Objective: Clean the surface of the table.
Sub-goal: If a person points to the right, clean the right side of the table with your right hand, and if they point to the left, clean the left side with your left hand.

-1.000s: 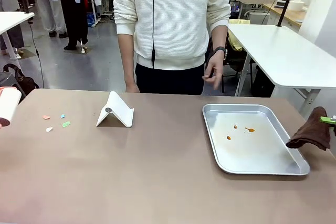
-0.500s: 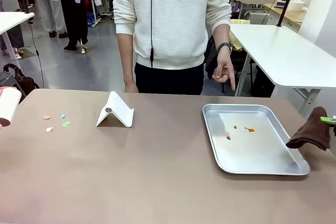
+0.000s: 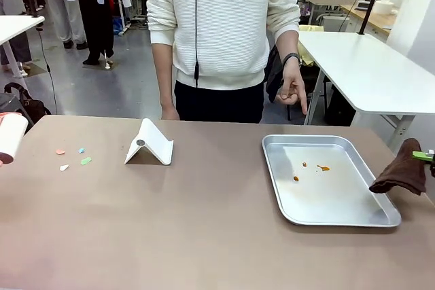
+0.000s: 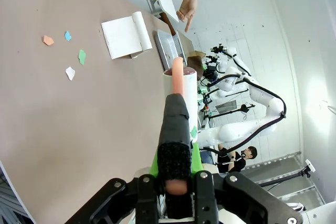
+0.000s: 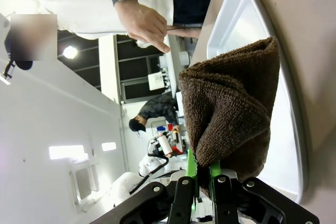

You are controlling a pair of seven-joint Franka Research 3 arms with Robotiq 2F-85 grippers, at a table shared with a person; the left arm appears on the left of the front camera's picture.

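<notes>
Now pointing down at 1 o'clock, the person's hand (image 3: 292, 92) is waiting while right jaws are clenching a brown cloth (image 3: 401, 171), left jaws a white cylinder (image 3: 10, 137), both probably needing lowering onto the desk (image 3: 204, 236) at 6 o'clock for wiping.

Brownish-taupe counter (image 3: 204, 236), viewed from the robot's side. Near its left edge lie four small scraps (image 3: 85, 161), orange, blue, green and white, close together; to their right, toward the far edge, stands a white tent-shaped folded stand (image 3: 151, 143). A shallow silver tray (image 3: 340, 198) rests flat on the right part, well apart from the stand.
</notes>
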